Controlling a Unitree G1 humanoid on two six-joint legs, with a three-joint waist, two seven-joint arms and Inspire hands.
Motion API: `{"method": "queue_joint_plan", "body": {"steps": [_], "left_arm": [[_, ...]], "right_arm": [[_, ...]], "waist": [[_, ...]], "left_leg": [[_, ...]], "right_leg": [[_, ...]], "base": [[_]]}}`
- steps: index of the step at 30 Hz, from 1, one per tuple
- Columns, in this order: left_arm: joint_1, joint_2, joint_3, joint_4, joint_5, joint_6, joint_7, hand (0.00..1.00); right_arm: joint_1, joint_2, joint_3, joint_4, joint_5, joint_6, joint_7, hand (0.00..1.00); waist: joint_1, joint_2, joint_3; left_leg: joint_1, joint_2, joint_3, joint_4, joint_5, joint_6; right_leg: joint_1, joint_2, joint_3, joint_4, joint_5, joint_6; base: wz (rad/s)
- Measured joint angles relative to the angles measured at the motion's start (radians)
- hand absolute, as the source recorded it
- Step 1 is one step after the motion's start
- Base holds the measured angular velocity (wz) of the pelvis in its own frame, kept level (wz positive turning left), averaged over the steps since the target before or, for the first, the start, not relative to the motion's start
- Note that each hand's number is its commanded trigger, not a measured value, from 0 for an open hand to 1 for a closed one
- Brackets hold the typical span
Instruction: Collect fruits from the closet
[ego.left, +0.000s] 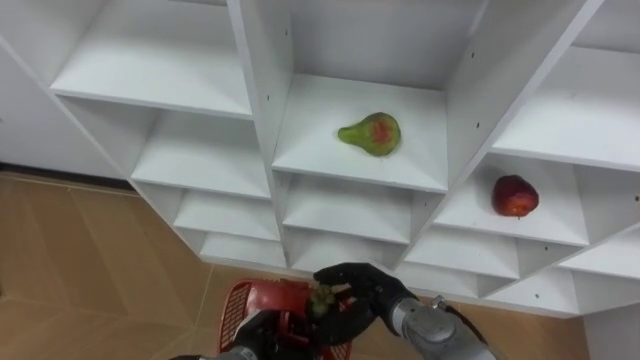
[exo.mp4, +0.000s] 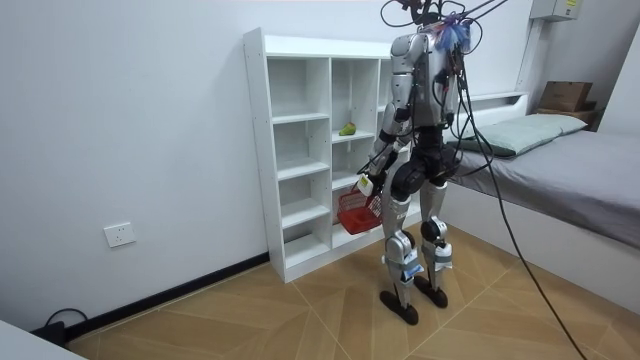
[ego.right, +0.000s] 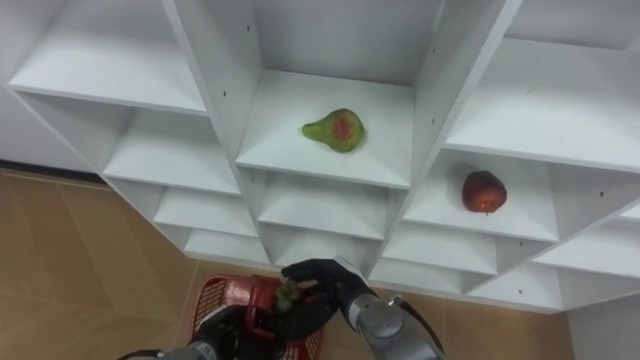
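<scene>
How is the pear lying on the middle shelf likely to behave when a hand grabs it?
The pear lies on its side on the smooth white shelf, so a nudge would probably roll or pivot it. Its tapered neck may slip from a grasp; the round belly looks the safer hold.

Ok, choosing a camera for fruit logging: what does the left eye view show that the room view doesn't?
Left eye view: a red fruit on the right-hand shelf, and the right hand curled round a small green fruit above the red basket. Room view: the robot standing before the closet, a bed behind it. Both: the pear and the basket held by the left hand.
</scene>
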Motion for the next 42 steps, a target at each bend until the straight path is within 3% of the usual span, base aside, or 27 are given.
{"method": "queue_joint_plan", "body": {"steps": [10,24,30,36,42], "left_arm": [[0.000,0.001,0.000,0.008,-0.002,0.000,-0.001,1.00],[0.001,0.004,0.002,0.008,-0.010,0.000,-0.001,1.00],[0.002,0.004,0.002,0.009,-0.010,0.000,-0.001,1.00],[0.002,0.004,0.002,0.022,-0.050,0.000,0.010,1.00],[0.003,0.005,0.003,0.021,-0.074,-0.001,0.023,1.00]], "right_arm": [[0.001,0.001,0.000,0.001,0.000,0.000,0.001,0.00],[0.009,0.000,0.002,0.002,0.000,0.000,-0.002,0.00],[0.023,0.000,0.002,0.000,-0.001,0.000,-0.023,0.00],[0.023,-0.008,0.002,0.000,-0.001,0.000,-0.048,0.00],[0.039,-0.022,0.020,-0.026,-0.009,-0.001,-0.059,0.00]], "waist": [[-0.001,-0.014,0.0005],[-0.002,-0.016,0.0001],[-0.002,-0.018,-0.0019],[-0.002,-0.024,-0.0112],[-0.002,-0.030,-0.0120]], "left_leg": [[0.005,-0.001,0.004,-0.008,0.003,0.001],[0.005,0.000,0.005,-0.007,0.003,0.001],[0.005,0.000,0.006,-0.007,0.003,0.001],[0.007,0.000,0.006,-0.007,0.004,0.000],[0.031,0.000,0.006,-0.009,0.004,0.000]], "right_leg": [[0.000,-0.001,0.000,0.000,0.000,0.000],[0.000,-0.001,-0.001,0.000,0.000,0.000],[-0.001,-0.002,0.000,0.000,0.000,0.000],[0.001,-0.002,0.003,0.000,0.000,0.000],[0.025,-0.001,0.005,-0.002,0.000,0.000]], "base": [[0.00],[0.00],[0.00],[0.00],[0.00]]}}
